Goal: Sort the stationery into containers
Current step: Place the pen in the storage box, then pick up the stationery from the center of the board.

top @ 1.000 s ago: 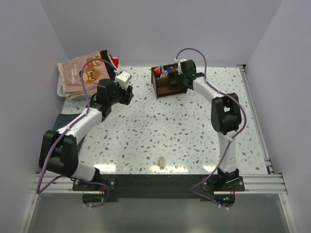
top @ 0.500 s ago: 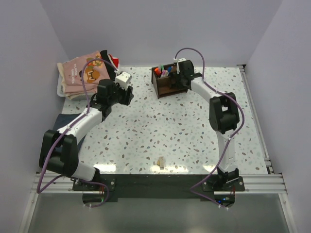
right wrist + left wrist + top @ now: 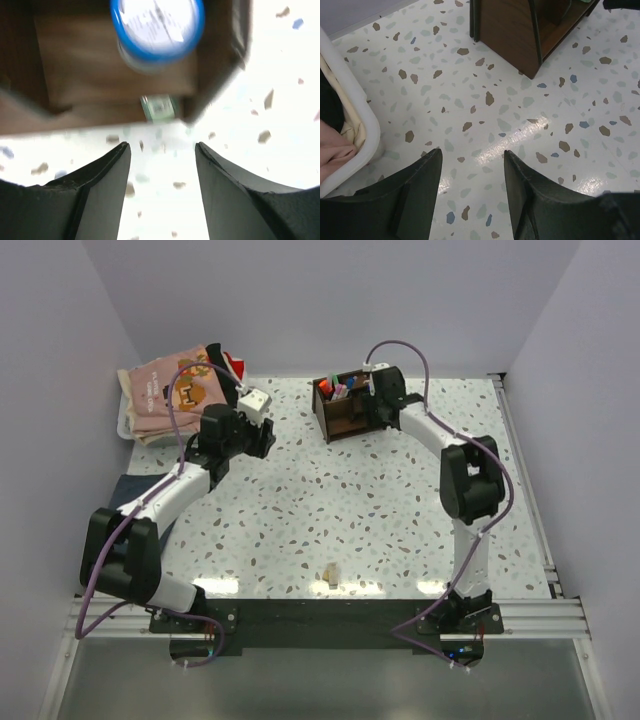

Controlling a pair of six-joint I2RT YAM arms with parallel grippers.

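Speckled terrazzo tabletop; boxy dark wooden organizer; round blue-rimmed cap inside

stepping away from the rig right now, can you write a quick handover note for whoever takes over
Left gripper: open, empty, above the table between the tray and the organizer.
Right gripper: open, empty, at the organizer's edge.
Stationery: pens stand in the organizer; a blue-capped item sits in one compartment.
Done: most stationery looks sorted.
Left: a small beige item lies near the table's front edge; it probably goes in too, though it is too small to identify.
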